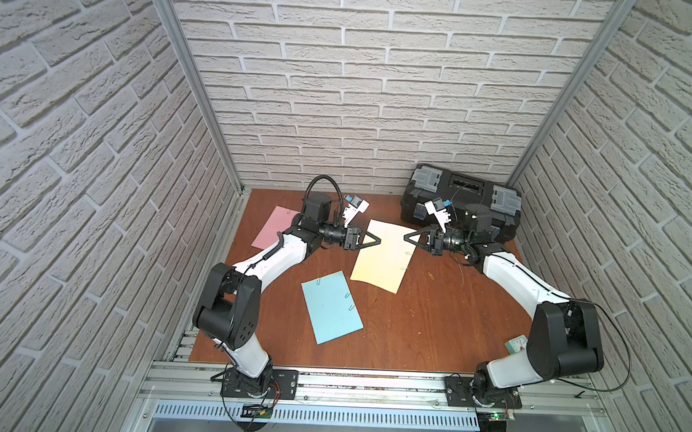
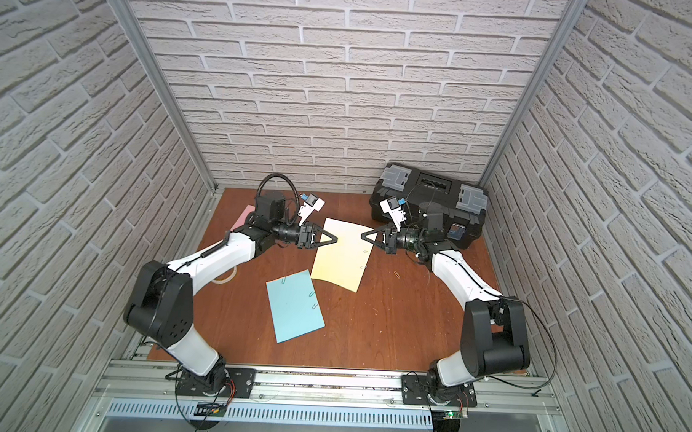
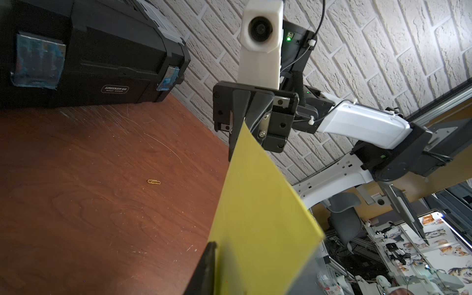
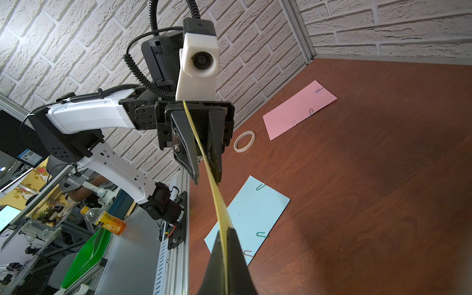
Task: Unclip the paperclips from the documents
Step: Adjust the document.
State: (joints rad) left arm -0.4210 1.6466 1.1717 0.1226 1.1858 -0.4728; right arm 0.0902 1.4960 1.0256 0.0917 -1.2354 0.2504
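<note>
**Yellow sheet (image 1: pixel 382 258) lifted between both grippers, in front of the toolbox (image 1: pixel 462 189).**

The right gripper (image 4: pixel 226 231) is clamped on the sheet's edge nearest the toolbox. The left gripper (image 4: pixel 205 178), on the edge away from the toolbox, stands narrowly parted with the paper running loose between its fingers. Two paperclips (image 1: pixel 407 252) sit on the toolbox-side edge, just beside the right gripper. The paper looks light and floppy, and would likely crease or tear if tugged. The clips are tiny, springy wire and probably slippery. Each is best pinched at its outer loop and slid off the edge, with the paper held close by. The blue sheet (image 1: pixel 331 307) and pink sheet (image 1: pixel 274 226) lie flat, farther from the toolbox, with clips on.
</note>
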